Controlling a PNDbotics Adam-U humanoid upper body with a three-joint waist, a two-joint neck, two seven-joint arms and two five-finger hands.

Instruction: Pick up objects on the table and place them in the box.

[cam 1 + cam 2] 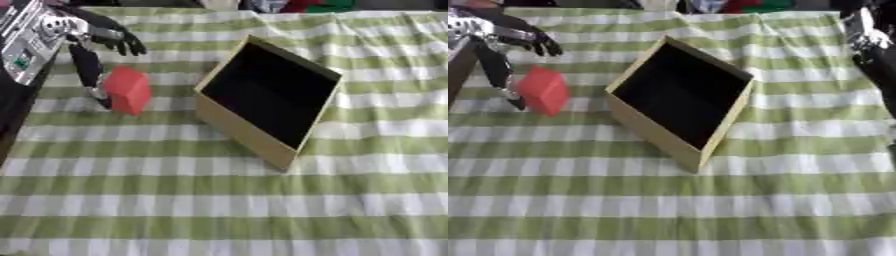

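One red block [129, 90] is all that's sitting out on the bench [219, 210] as far as I can see, over on the left of the green-and-white striped cloth [780, 165], well clear of the box [267, 95]. The box is a shallow tan thing with a dark inside, lying at an angle mid-bench, and nothing shows inside it.

Left hand [92, 47] is right up against the block from the left. One of its fingers [87, 67] hangs straight down alongside the block's left face, the rest are loosely curled up above and not wrapped on anything. So relaxed, not gripping yet, though I honestly can't tell if that long one is touching the block or just beside it.

Right arm [872, 45] only shows at the upper right corner in the right eye view, and I can't make out the hand itself.

My guess on handling: block looks stiff and light, flat matte faces, shouldn't slip or crush. Best bet is pinching it across two opposite side faces, thumb on one side and fingers on the other, about mid-height so it doesn't tip
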